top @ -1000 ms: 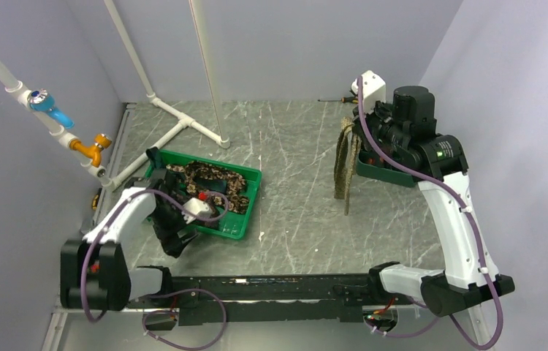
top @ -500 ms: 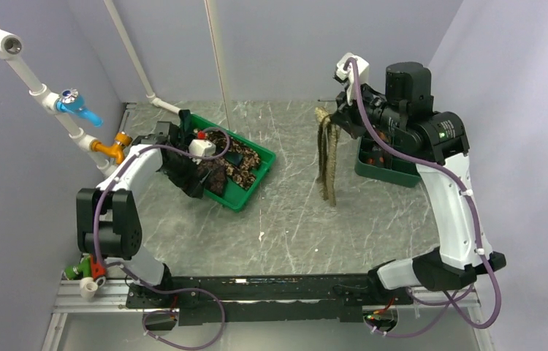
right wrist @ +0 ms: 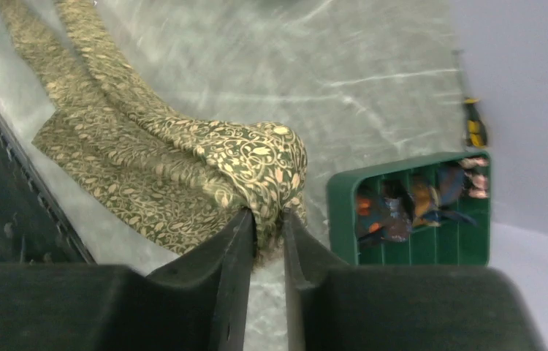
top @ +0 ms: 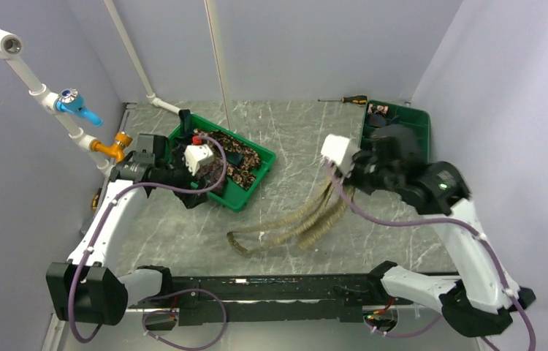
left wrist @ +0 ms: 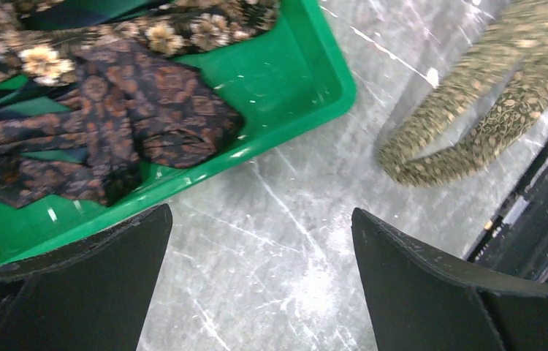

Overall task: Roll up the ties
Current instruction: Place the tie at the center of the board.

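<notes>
The grey table [top: 293, 146] is taken up at its far left by a bright green tray [left wrist: 315, 80] and at its far right corner by a dark green tray [top: 423, 117] in which small coils are seen. An olive-tan tie [right wrist: 183, 168] is draped from the middle of the table toward the near edge, folded double, with its lower part lying on the surface. Dark brown patterned ties [left wrist: 147, 110] are heaped unrolled in the bright green tray.

The folded top of the olive-tan tie is pinched in the right gripper [right wrist: 267, 219], its jaws nearly closed on the cloth. The left gripper [left wrist: 260, 219] is held wide apart and empty, above the near rim of the bright green tray.

A slack double fold could be rolled crooked, or one layer could slip from the thin pinch if the strip is dragged. The tail lies close to the near edge and could be caught on the black rail there.

Bare surface is offered between the two trays; a screwdriver [top: 344, 99] lies at the far edge, well apart.
</notes>
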`<state>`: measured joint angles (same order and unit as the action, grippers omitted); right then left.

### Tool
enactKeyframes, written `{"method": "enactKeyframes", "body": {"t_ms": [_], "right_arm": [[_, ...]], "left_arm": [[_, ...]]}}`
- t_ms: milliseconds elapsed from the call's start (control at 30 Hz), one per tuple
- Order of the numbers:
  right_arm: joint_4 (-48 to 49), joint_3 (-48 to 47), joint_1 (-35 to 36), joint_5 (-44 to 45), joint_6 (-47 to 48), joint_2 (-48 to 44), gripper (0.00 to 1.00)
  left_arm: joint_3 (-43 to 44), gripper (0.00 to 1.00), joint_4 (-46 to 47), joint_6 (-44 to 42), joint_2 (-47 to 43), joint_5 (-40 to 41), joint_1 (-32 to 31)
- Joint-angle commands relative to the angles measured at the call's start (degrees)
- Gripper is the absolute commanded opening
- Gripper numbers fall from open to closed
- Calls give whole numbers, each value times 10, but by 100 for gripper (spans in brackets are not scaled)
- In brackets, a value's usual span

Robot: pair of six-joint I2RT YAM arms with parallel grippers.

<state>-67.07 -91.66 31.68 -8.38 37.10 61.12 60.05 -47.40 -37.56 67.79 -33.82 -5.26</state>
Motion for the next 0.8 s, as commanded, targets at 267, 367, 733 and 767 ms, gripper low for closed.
{"method": "enactKeyframes", "body": {"t_ms": [267, 367, 733, 767], "right_arm": [[-65, 88, -1, -90, -27, 84, 81], [-63, 148, -135, -98, -5, 112, 80], [21, 355, -218, -37, -44, 115, 79], [46, 377, -217, -16, -50, 114, 79]], "left_arm": [[-169, 100, 48, -108, -88, 41, -212], [-191, 99, 104, -89, -60, 102, -287], [-183, 85, 192, -22, 93, 230, -435], [-186, 84, 198, -19, 101, 239, -437]]}}
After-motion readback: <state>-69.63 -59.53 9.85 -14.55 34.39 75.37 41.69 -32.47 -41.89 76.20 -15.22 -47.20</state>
